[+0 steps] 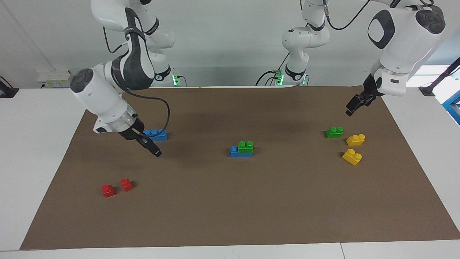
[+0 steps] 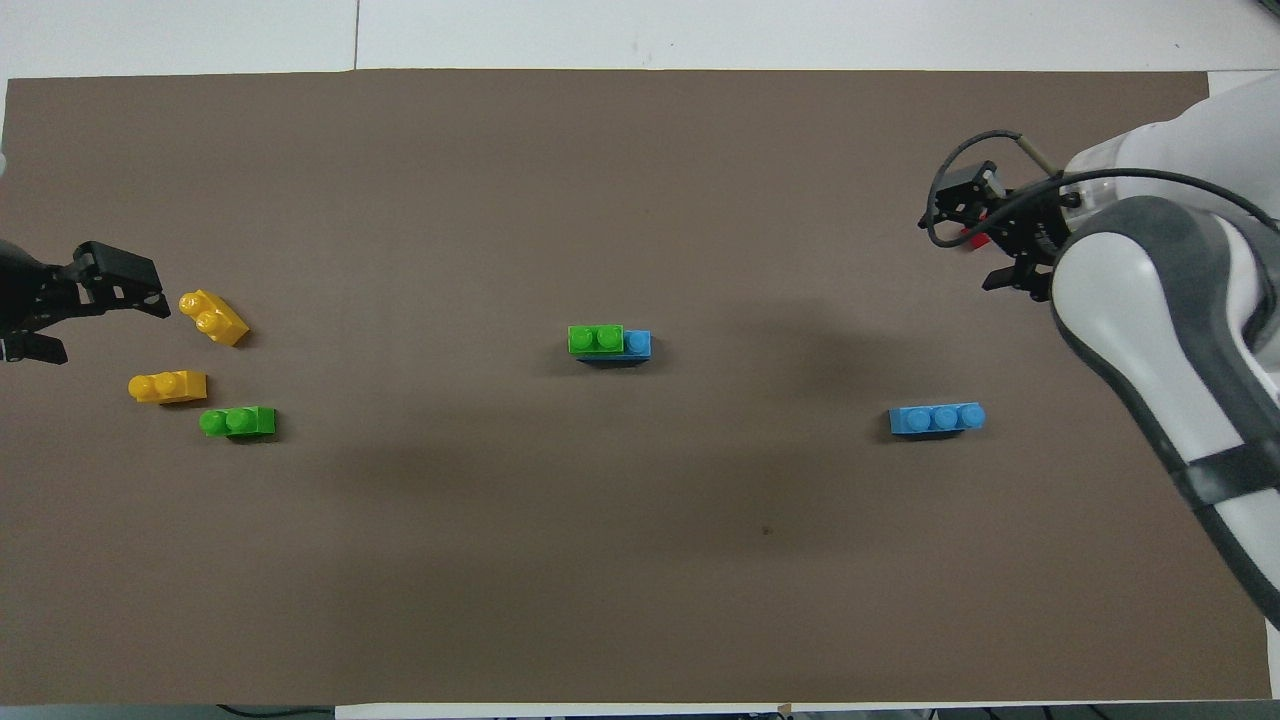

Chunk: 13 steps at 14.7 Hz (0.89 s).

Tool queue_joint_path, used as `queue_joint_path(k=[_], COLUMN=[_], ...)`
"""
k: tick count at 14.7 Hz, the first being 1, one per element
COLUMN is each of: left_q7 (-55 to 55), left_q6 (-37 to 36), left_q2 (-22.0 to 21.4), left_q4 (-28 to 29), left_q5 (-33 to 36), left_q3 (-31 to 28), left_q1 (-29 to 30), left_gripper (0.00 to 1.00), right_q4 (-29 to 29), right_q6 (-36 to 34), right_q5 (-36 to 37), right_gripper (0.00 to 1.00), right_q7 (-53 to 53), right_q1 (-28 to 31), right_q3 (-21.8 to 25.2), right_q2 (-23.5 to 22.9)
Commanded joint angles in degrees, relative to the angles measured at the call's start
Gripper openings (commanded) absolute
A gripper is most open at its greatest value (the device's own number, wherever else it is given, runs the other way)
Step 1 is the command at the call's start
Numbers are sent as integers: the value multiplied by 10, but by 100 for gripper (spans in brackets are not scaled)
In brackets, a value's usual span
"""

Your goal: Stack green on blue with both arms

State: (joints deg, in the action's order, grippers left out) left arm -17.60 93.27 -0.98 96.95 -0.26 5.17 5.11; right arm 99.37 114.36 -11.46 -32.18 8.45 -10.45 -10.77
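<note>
Two yellow bricks toward left arm's end; two red bricks toward right arm's; brown mat

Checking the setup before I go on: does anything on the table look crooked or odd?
Only mildly: the stacked green brick sits off-centre on its blue brick, leaving one stud bare at the right arm's end. Nothing spilled or damaged.

White table under brown mat: mid-frame blue brick; another blue, red pair left; green, yellows right.
</note>
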Motion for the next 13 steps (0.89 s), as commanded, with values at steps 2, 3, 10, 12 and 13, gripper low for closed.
queue_joint_path(k=[2,3,10,12,13], left_q7=[77,75,78,79,79], left_q6=[-63,-78,-154,-154,-152], left_q2=[2,5,9,9,9], left_q4=[-57,-77,-112,-112,-112], left_q5=[-4,-4,-8,-8,-8], left_q3=[-9,-9,-17,-17,-15], left_q1=[-3,-6,-10,-9,-10], left_gripper=[100,100,100,100,100], right_q4=[-8,-8,-5,-4,-3], right_q6=[-21,-29,-143,-162,-174], right_q5=[82,91,92,92,92], right_gripper=[100,100,100,100,100], right_q7=[188,207,225,248,258], right_q1=[24,29,61,67,68], right_q3=[-5,-5,-5,-4,-2], right_q2=[56,69,151,164,167])
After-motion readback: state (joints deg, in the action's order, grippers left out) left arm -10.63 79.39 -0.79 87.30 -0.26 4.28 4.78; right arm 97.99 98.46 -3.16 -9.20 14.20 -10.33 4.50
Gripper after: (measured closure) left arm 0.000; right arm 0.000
